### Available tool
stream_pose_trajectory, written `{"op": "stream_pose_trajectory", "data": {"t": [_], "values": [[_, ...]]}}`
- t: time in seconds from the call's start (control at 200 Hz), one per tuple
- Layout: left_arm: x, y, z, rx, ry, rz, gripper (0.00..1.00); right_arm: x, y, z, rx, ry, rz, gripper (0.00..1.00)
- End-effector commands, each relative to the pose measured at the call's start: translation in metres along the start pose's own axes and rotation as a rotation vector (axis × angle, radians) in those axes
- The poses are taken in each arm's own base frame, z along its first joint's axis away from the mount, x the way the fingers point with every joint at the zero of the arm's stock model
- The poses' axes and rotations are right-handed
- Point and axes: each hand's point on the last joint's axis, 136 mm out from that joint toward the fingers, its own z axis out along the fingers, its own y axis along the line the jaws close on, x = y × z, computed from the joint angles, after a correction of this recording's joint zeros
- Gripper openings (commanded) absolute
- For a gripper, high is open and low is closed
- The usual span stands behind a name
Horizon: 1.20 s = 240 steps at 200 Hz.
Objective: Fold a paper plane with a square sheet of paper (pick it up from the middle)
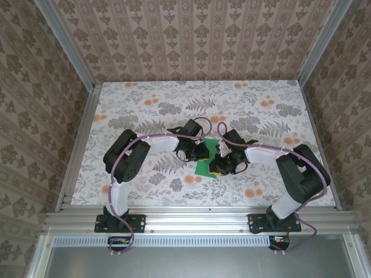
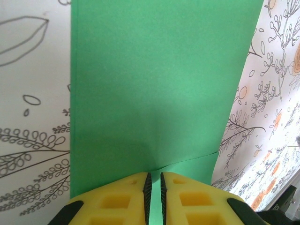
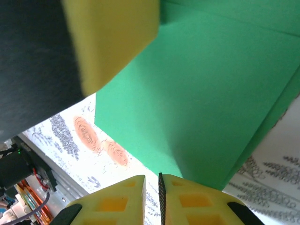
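Note:
The square sheet of paper (image 1: 203,168) is bright green and lies on the flowered table between the two arms, folded into flat layers. A layer's edge crosses it in the left wrist view (image 2: 154,84). A paper plane is out of view. My left gripper (image 1: 202,152) rests its tips on the sheet's far part, jaws shut to a thin slit (image 2: 153,176) with green showing below. My right gripper (image 1: 218,167) is at the sheet's near right edge, also shut to a slit (image 3: 152,178), with tablecloth in the gap and the paper (image 3: 206,93) just beyond. The left gripper's yellow finger (image 3: 112,37) shows at top left.
The table (image 1: 145,104) is covered with a floral cloth and walled by patterned panels on three sides. An aluminium rail (image 1: 197,219) runs along the near edge where both arm bases are bolted. Both forearms crowd the middle around the paper.

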Motion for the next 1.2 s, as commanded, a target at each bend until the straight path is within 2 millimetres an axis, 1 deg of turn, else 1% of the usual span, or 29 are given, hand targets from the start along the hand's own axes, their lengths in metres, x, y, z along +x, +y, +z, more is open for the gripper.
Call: {"op": "stream_pose_trajectory", "data": {"t": [0.0, 0.15, 0.225, 0.275, 0.37, 0.49, 0.57, 0.64, 0.71, 0.805, 0.87, 1.005, 1.075, 1.14, 1.195], "values": [[0.012, 0.018, 0.005, -0.076, 0.046, -0.008, 0.17, 0.019, -0.011, 0.004, 0.001, 0.065, 0.038, 0.17], [0.013, 0.018, 0.006, -0.077, 0.049, -0.007, 0.17, 0.025, -0.039, 0.015, 0.094, 0.085, 0.070, 0.17], [0.013, 0.018, 0.006, -0.077, 0.049, -0.008, 0.17, 0.027, -0.046, 0.018, 0.118, 0.090, 0.078, 0.17], [0.013, 0.019, 0.006, -0.078, 0.051, -0.009, 0.17, 0.027, -0.046, 0.018, 0.114, 0.096, 0.080, 0.17], [0.013, 0.018, 0.006, -0.075, 0.051, -0.006, 0.17, 0.027, -0.038, 0.010, 0.099, 0.090, 0.071, 0.17], [0.012, 0.016, 0.006, -0.070, 0.051, -0.002, 0.17, 0.017, -0.008, -0.008, -0.002, 0.026, 0.043, 0.17], [0.013, 0.016, 0.006, -0.070, 0.053, -0.002, 0.17, 0.007, 0.004, -0.017, -0.034, -0.011, 0.036, 0.16], [0.012, 0.016, 0.006, -0.069, 0.051, -0.002, 0.17, 0.001, 0.010, -0.019, -0.052, -0.031, 0.039, 0.17], [0.013, 0.015, 0.006, -0.068, 0.052, 0.001, 0.17, -0.002, 0.011, -0.015, -0.071, -0.027, 0.050, 0.17], [0.012, 0.014, 0.006, -0.066, 0.051, 0.001, 0.17, -0.003, 0.002, -0.003, -0.064, -0.010, 0.073, 0.17], [0.012, 0.014, 0.007, -0.066, 0.053, 0.002, 0.17, 0.001, -0.006, 0.004, -0.047, 0.014, 0.090, 0.17], [0.013, 0.014, 0.007, -0.067, 0.053, 0.004, 0.17, 0.012, -0.039, 0.015, 0.035, 0.039, 0.137, 0.17], [0.013, 0.014, 0.007, -0.066, 0.053, 0.004, 0.17, 0.020, -0.051, 0.019, 0.074, 0.063, 0.149, 0.17], [0.012, 0.015, 0.006, -0.068, 0.052, 0.002, 0.17, 0.024, -0.054, 0.021, 0.072, 0.076, 0.160, 0.17], [0.013, 0.015, 0.007, -0.069, 0.054, 0.002, 0.17, 0.023, -0.046, 0.019, 0.038, 0.077, 0.157, 0.17]]}}
